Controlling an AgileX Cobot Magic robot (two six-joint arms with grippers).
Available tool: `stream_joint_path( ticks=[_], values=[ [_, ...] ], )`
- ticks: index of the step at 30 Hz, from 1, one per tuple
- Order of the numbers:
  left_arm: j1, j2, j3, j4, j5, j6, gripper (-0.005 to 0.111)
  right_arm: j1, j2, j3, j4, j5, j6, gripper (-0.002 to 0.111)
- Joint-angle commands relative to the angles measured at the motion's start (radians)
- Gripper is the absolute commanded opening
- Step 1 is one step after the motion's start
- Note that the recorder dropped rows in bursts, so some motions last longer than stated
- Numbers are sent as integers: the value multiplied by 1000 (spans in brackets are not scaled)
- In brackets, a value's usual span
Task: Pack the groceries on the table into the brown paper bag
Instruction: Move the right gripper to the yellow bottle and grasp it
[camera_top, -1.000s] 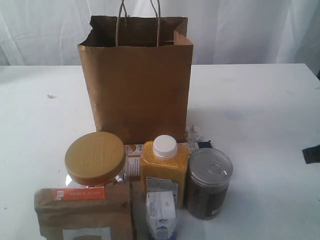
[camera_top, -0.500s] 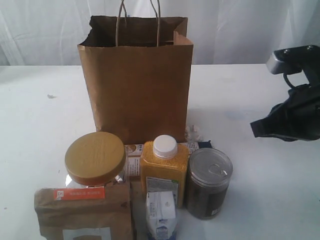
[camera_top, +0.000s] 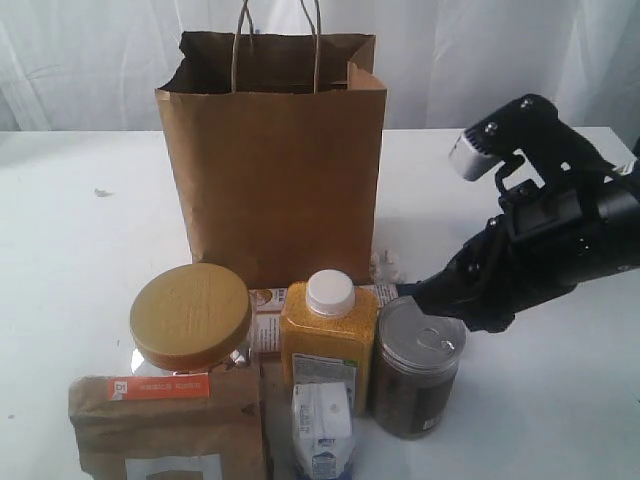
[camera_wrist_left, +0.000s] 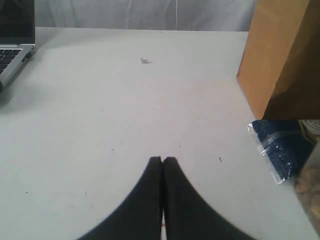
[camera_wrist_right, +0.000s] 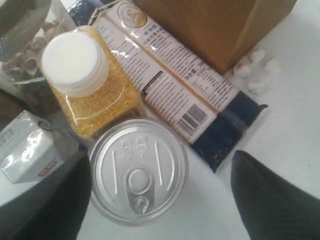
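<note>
1. Hovering over the can (camera_wrist_right: 137, 170), the right pincer (camera_wrist_right: 161, 165) has its fingers spread, one on each side of the lid, not pinching it.
2. Left pincer (camera_wrist_left: 163, 162) is pressed together above bare tabletop (camera_wrist_left: 100, 110), near the paper bag (camera_top: 275, 170).
3. Can stands on the tabletop in front of the upright bag, beside the bottle (camera_top: 328, 335).

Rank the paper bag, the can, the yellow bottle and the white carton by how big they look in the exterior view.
1. paper bag
2. can and yellow bottle: about alike, so I can't rank them
3. white carton: smallest, though the picture's edge cuts it off
</note>
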Motion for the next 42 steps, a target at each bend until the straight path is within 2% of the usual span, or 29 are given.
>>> stream_joint_path(
  ticks=[1, 5, 11, 18, 28, 38, 42],
  values=[
    [-1, -5, 2, -6, 1, -1, 0, 9, 5, -90, 19, 54, -11, 73],
    [-1, -5, 2, -6, 1, -1, 0, 84, 111, -188, -49, 66, -28, 73],
    [-1, -5, 2, -6, 1, -1, 0, 232, 287, -230, -49, 33, -271, 73],
    [-1, -5, 2, -6, 1, -1, 0, 241, 298, -175, -48, -84, -271, 73],
    [-1, -5, 2, -6, 1, -1, 0, 241, 387, -157, -46, -139, -271, 72],
    [-1, -5, 2, -6, 1, -1, 0, 241, 424, -157, -11, -151, -271, 58],
    [-1, -5, 2, -6, 1, -1, 0, 241, 424, -157, 19, -176, -271, 40]
  ],
)
